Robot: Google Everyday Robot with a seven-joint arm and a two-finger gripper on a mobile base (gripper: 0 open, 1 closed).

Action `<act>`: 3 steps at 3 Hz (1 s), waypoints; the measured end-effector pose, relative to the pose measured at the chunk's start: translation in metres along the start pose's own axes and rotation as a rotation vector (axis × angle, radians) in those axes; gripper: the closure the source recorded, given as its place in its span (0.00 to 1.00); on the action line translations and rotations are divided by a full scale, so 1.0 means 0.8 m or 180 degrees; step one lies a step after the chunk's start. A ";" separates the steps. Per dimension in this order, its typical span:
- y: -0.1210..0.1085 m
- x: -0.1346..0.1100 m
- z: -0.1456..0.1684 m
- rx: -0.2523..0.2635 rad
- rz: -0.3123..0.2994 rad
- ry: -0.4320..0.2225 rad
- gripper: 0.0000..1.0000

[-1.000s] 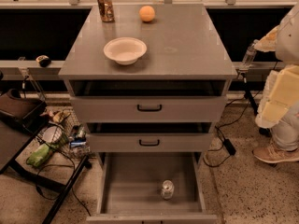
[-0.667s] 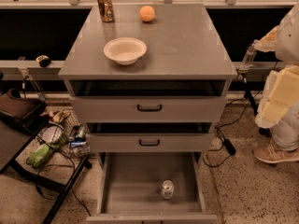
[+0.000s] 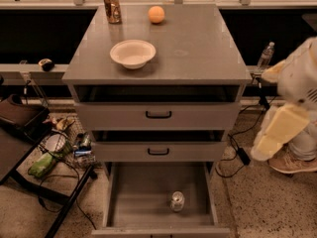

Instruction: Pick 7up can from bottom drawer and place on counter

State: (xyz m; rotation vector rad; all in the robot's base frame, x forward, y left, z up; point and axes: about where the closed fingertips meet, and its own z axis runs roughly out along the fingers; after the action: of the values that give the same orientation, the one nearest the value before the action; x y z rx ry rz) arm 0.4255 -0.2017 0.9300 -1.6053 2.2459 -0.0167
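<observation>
Silvery, your 7up can [image 3: 177, 201] stands upright near the front of the pulled-out bottom drawer [image 3: 130, 195], reachable from above, while your gripper [image 3: 262, 148] hangs well right, fully open.

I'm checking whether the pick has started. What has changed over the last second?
Only the robot arm at the right edge moved: it swung down and left, towards the drawers. Its gripper stayed open, and nothing was grasped or released. The 7up can sits as before in the open bottom drawer; bowl, orange and brown can stay unmoved on the counter.
</observation>
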 end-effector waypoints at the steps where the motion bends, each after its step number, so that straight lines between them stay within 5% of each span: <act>1: 0.039 0.025 0.085 -0.0138 0.0274 -0.0159 0.00; 2: 0.093 0.060 0.199 -0.0478 0.0568 -0.0451 0.00; 3: 0.123 0.060 0.290 -0.0665 0.0868 -0.1091 0.00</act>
State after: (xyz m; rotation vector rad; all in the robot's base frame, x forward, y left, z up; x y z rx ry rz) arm 0.3943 -0.1633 0.6784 -1.2641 2.2226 0.5399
